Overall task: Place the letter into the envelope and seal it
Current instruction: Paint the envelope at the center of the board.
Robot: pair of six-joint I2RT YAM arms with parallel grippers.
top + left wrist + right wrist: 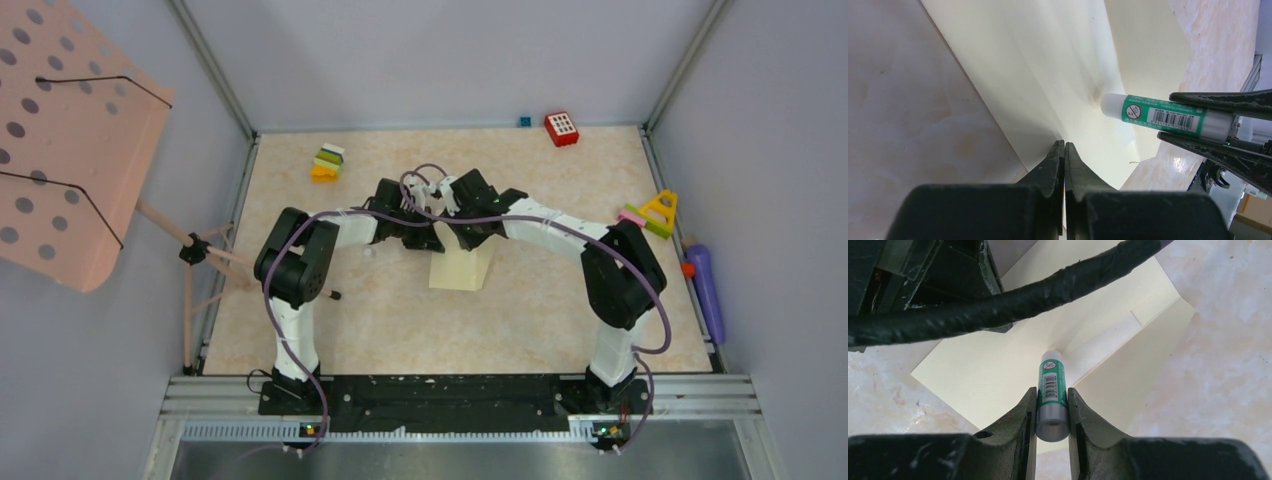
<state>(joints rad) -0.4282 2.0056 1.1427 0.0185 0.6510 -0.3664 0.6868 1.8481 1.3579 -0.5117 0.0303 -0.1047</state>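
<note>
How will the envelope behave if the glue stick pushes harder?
Probably floppy: the envelope is thin paper, already dimpled at the glue stick tip. Likely light and apt to slide on the smooth table unless the shut left fingers pin it.

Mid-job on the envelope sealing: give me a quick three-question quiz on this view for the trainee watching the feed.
1. True or false: the right claw grips a green-labelled glue stick.
2. Multiple choice: what is the glue stick's white tip aimed at? A) the envelope B) a cardboard box C) a plate.
3. Fill in the blank: the left claw is shut on an edge of the ____.

Key: 1 true; 2 A; 3 envelope.
</note>
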